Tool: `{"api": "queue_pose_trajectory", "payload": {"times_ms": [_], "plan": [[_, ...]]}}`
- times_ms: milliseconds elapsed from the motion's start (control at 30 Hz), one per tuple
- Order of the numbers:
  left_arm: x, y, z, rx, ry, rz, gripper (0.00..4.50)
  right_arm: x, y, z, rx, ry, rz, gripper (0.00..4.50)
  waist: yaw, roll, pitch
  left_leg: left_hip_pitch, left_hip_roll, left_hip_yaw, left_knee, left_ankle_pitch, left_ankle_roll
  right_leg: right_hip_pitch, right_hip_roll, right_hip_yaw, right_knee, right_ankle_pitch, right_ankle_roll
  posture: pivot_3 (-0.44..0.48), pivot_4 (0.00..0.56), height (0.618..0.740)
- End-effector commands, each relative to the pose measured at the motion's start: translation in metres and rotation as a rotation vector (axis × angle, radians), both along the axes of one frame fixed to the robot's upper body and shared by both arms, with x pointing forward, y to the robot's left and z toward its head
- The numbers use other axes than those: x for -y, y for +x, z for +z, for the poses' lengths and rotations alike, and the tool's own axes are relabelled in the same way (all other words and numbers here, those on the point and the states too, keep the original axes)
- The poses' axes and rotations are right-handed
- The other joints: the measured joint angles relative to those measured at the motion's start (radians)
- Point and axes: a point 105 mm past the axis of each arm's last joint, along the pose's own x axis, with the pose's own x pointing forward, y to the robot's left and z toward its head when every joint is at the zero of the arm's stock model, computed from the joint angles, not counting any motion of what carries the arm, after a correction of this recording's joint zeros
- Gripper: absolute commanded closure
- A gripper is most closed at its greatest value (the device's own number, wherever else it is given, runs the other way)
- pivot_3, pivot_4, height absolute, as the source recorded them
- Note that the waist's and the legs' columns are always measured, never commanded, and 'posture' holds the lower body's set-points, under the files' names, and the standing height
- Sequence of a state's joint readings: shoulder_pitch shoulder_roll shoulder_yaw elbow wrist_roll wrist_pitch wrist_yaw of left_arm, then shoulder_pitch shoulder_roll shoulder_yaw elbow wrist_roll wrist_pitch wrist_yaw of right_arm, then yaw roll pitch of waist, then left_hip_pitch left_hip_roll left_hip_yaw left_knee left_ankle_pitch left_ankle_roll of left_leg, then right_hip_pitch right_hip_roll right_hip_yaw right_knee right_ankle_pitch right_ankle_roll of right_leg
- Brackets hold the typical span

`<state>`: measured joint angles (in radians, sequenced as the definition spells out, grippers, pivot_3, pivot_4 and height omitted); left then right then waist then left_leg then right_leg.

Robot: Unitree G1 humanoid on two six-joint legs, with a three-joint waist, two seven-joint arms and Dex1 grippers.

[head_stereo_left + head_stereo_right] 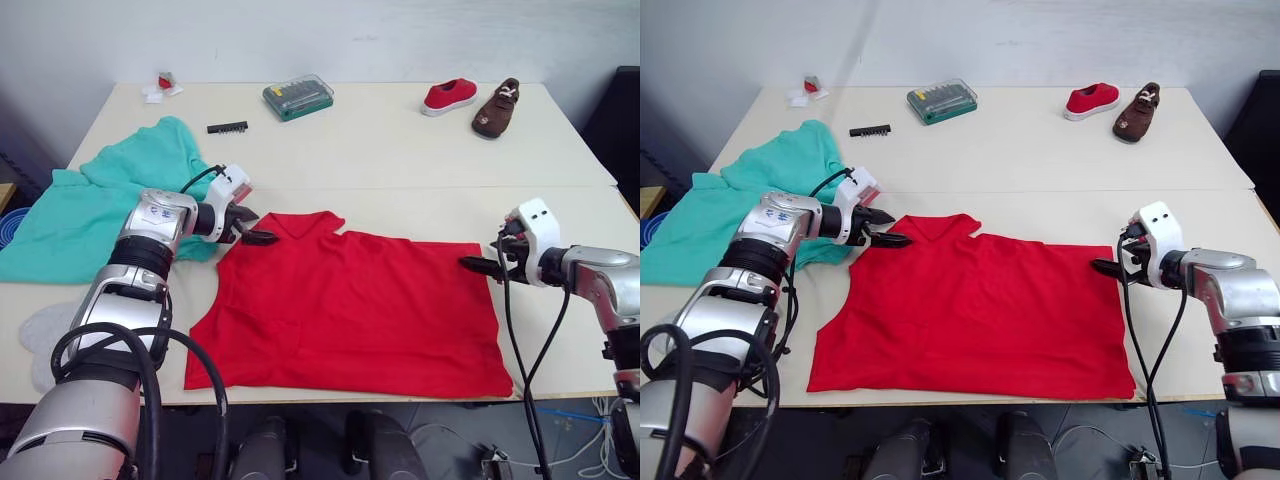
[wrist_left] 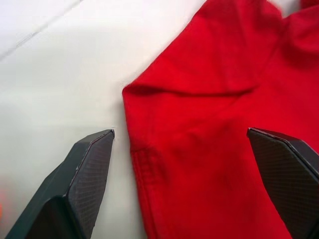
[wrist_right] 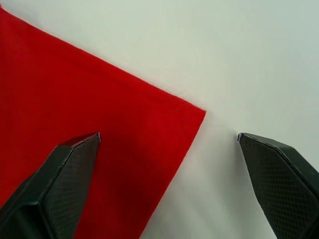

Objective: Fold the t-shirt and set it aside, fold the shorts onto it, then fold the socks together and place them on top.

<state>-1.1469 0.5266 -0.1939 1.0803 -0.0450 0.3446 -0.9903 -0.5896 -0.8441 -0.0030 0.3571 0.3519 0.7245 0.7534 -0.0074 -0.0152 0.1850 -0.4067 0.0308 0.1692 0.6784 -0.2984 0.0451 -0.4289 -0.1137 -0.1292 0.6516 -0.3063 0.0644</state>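
Both black two-fingered grippers, left [image 1: 258, 237] and right [image 1: 476, 264], are gaping wide, straddling opposite corners of the flat bright red fabric t-shirt [image 1: 350, 305].

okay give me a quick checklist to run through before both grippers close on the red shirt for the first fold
1. Left gripper open, fingers straddling the far left edge of the bright red fabric t-shirt: ok.
2. Right gripper open, fingers straddling the shirt's far right corner: ok.
3. Shirt lying spread flat on the pale table: ok.
4. Teal fabric shorts lying off the shirt, to its left: ok.
5. Light grey knit socks off the shirt, near the table's front left edge: ok.
6. Fabric actually between the pads once shut: cannot tell.
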Motion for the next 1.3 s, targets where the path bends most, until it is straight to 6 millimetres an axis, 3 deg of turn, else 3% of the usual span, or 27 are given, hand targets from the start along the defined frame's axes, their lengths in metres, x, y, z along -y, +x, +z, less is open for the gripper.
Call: {"api": "queue_pose_trajectory", "payload": {"times_ms": [33, 233, 367, 433, 567, 700, 833, 967, 1067, 1200, 1300], "plan": [[0.000, 0.002, 0.007, 0.012, -0.008, -0.002, 0.58, -0.005, 0.005, 0.004, 0.002, 0.021, 0.001, 0.38, -0.004, 0.000, 0.000, 0.000, 0.000, 0.000, 0.001, 0.000, 0.000, 0.000, 0.000, 0.000, 0.001, 0.000, 0.000, 0.000, 0.150, 0.740], [-0.003, 0.004, 0.000, 0.013, 0.003, 0.032, 2.53, -0.006, 0.007, -0.001, -0.008, 0.012, 0.006, 2.33, -0.014, 0.000, 0.000, 0.000, 0.000, 0.000, 0.002, 0.000, 0.000, 0.000, 0.000, 0.000, 0.002, 0.000, 0.000, 0.000, 0.150, 0.740], [0.002, 0.006, 0.009, 0.080, -0.005, -0.009, 3.80, -0.005, 0.009, -0.002, 0.000, 0.009, 0.005, 3.73, -0.019, 0.000, 0.000, 0.000, 0.000, 0.000, 0.002, 0.000, 0.000, 0.000, 0.000, 0.000, 0.003, 0.000, 0.000, 0.000, 0.150, 0.740], [0.008, 0.006, 0.020, 0.146, -0.017, -0.068, 3.81, -0.006, 0.009, -0.004, 0.001, 0.011, 0.004, 4.36, -0.020, 0.000, 0.000, 0.000, 0.000, 0.000, 0.003, 0.000, 0.000, 0.000, 0.000, 0.000, 0.003, 0.000, 0.000, 0.000, 0.150, 0.740], [0.015, 0.002, 0.036, 0.278, 0.039, -0.197, 3.81, -0.009, 0.009, -0.004, 0.003, 0.017, 0.009, 4.46, -0.020, 0.000, 0.000, 0.000, 0.000, 0.000, 0.003, 0.000, 0.000, 0.000, -0.001, 0.000, 0.003, 0.000, 0.000, 0.000, 0.150, 0.740], [0.000, 0.004, 0.029, 0.336, 0.240, -0.207, 2.97, -0.009, 0.010, -0.003, 0.010, 0.016, 0.010, 4.50, -0.021, 0.000, 0.000, 0.000, 0.000, 0.000, 0.003, 0.000, 0.000, 0.000, -0.001, 0.000, 0.003, 0.000, 0.000, 0.000, 0.150, 0.740], [0.004, 0.006, 0.035, 0.339, 0.183, -0.195, 1.80, -0.008, 0.011, -0.002, 0.017, 0.010, 0.006, 4.50, -0.020, 0.000, 0.000, 0.001, 0.000, 0.000, 0.003, 0.000, 0.000, 0.000, -0.001, 0.000, 0.004, 0.000, 0.000, 0.000, 0.150, 0.740], [0.000, 0.011, 0.029, 0.332, 0.237, -0.156, 1.80, -0.008, 0.011, -0.002, 0.024, 0.012, 0.004, 4.50, -0.020, 0.000, 0.000, 0.000, 0.000, 0.000, 0.003, 0.000, 0.000, 0.000, -0.001, 0.000, 0.004, 0.000, 0.000, 0.000, 0.150, 0.740], [0.006, 0.009, 0.035, 0.367, 0.223, -0.198, 1.23, -0.009, 0.010, -0.001, 0.027, 0.015, 0.006, 4.50, -0.020, 0.000, 0.000, 0.000, 0.000, 0.000, 0.003, 0.000, 0.000, 0.000, -0.001, 0.000, 0.004, 0.000, 0.000, 0.000, 0.150, 0.740], [0.025, 0.003, 0.048, 0.424, 0.150, -0.298, 0.04, -0.010, 0.010, 0.000, 0.030, 0.014, 0.007, 4.50, -0.020, 0.000, 0.000, 0.000, 0.000, 0.000, 0.003, 0.000, 0.000, 0.000, -0.001, 0.000, 0.005, 0.000, 0.000, 0.000, 0.150, 0.740], [0.035, -0.001, 0.043, 0.418, 0.161, -0.352, 0.04, -0.010, 0.011, 0.001, 0.034, 0.017, 0.007, 4.50, -0.020, 0.000, 0.000, 0.000, 0.000, 0.000, 0.004, 0.000, 0.000, 0.000, -0.001, 0.000, 0.005, 0.000, 0.000, 0.000, 0.150, 0.740]]}}
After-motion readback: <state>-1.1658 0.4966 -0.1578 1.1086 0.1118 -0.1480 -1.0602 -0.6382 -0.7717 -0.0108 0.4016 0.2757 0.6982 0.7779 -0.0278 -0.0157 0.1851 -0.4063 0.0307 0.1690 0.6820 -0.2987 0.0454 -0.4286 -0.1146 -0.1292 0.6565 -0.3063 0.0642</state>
